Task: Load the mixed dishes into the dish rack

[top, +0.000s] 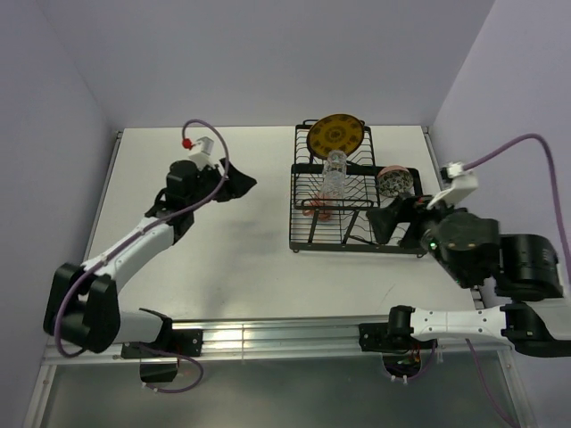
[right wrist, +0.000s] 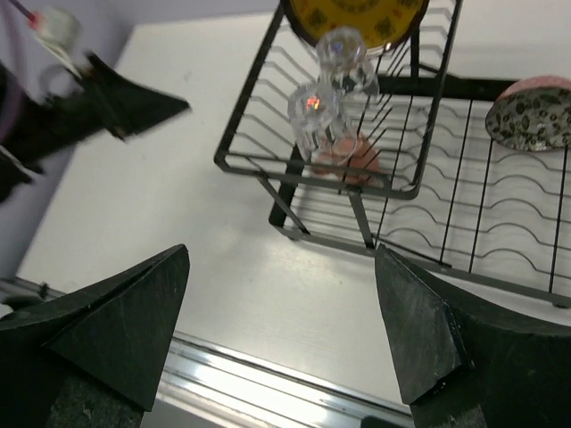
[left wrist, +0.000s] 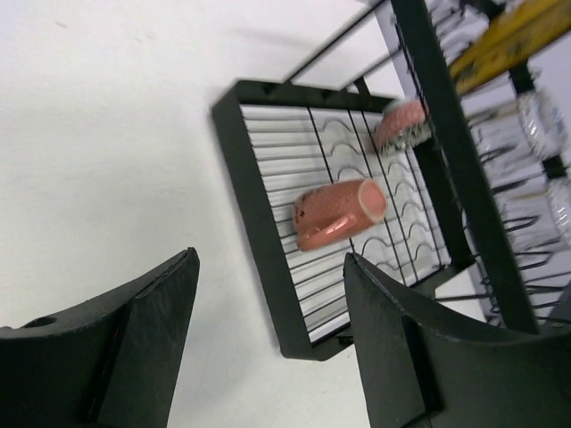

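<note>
The black wire dish rack [top: 357,249] stands at the back right of the table. A yellow-orange plate [top: 335,134] stands upright at its far end. Two clear glass tumblers [top: 335,169] sit on the upper tier, and the patterned bowl [top: 394,181] leans in the right side. My left gripper [top: 245,184] hovers open and empty left of the rack. My right gripper [top: 375,221] is open and empty at the rack's near right corner. The right wrist view shows the plate [right wrist: 357,18], tumblers [right wrist: 314,111] and bowl [right wrist: 531,116] beyond the open gripper [right wrist: 284,267].
A pink cup [left wrist: 339,212] lies on its side on the rack's lower tier [left wrist: 254,223], seen between my open left gripper [left wrist: 272,267] fingers. Pale lavender walls enclose the table on the left, back and right. A metal rail [top: 268,337] runs along the near edge.
</note>
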Tool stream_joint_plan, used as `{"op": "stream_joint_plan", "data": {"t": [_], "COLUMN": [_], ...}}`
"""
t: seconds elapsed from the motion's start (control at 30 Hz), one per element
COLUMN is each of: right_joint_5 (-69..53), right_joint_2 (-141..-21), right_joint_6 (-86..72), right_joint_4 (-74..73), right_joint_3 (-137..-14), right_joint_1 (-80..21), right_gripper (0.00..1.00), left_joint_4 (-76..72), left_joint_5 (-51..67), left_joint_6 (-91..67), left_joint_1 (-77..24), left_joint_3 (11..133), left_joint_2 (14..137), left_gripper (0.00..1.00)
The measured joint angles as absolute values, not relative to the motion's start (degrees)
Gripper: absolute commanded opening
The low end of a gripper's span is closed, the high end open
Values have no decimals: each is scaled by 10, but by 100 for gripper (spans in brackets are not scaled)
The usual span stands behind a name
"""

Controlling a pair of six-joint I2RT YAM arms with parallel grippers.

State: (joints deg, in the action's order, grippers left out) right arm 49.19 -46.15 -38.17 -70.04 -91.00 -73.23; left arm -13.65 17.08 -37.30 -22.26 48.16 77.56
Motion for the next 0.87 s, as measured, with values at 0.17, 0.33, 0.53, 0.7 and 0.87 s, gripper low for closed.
{"op": "stream_joint_plan", "data": {"t": [0.17,0.33,0.53,0.7,0.87], "right_joint_5": [447,388,364,364,369], "right_joint_2": [-493,-521,-493,-438,-401], "right_joint_6": [-395,-408,-446,-487,-520], "right_joint_4": [-682,-646,-608,-585,-571], "right_joint_3": [-826,-772,-725,-671,-632], "right_joint_1": [-724,-699,-695,-695,-695], "right_gripper": [93,94,99,100,100], "left_joint_4": [-25,50,72,80,72], "left_joint_5": [157,156,176,194,216], "left_joint_6": [-392,-416,-464,-505,-553], "left_joint_1": [-188,-188,-187,-187,-188], "left_joint_3": [506,551,558,555,532], "left_joint_2": [698,670,645,632,628], "left_gripper": [74,73,73,72,72]}}
